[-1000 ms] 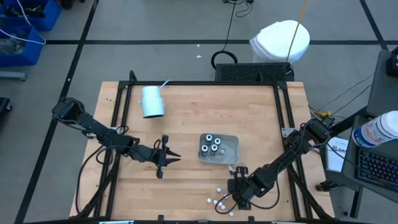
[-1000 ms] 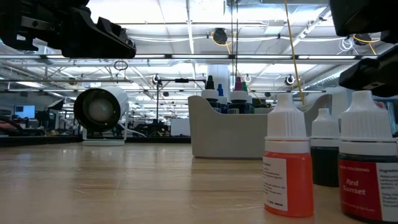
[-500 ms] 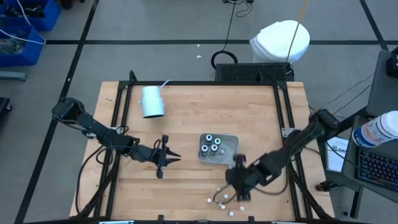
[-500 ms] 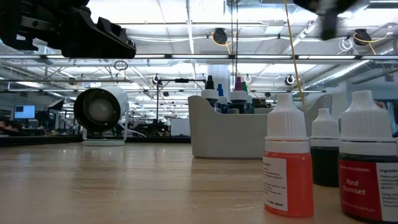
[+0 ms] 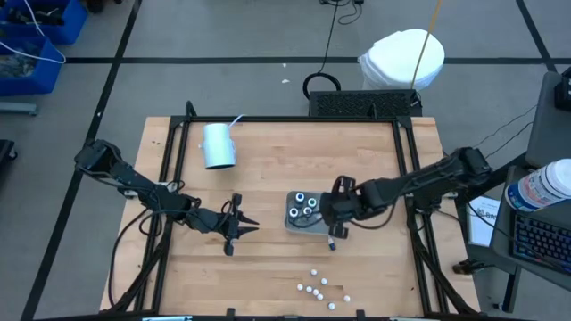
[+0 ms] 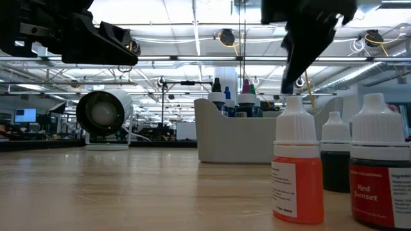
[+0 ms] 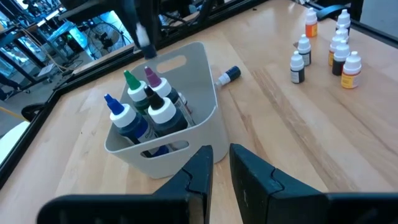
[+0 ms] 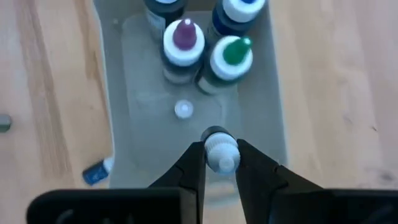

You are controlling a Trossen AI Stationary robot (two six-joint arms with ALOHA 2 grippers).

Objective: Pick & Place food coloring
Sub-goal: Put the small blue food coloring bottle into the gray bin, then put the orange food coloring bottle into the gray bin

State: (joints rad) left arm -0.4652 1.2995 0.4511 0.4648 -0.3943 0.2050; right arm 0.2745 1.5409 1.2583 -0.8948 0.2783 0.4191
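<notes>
The right gripper's (image 8: 219, 163) fingers are clamped on a small white-capped food coloring bottle (image 8: 220, 151), held above the translucent grey square tray (image 5: 332, 207) near the middle of the wooden worktop (image 5: 277, 152). Near the front edge stands a cluster of small white-capped bottles (image 5: 318, 290). Inside the tray stand four dark bottles with white caps (image 5: 302, 207). A small white-capped bottle (image 7: 227, 75) lies on its side just beside the tray. The left gripper (image 5: 239, 226) hovers left of the tray, fingers nearly together and empty. A pale cylindrical lamp (image 5: 218, 145) lies near the far left corner.
</notes>
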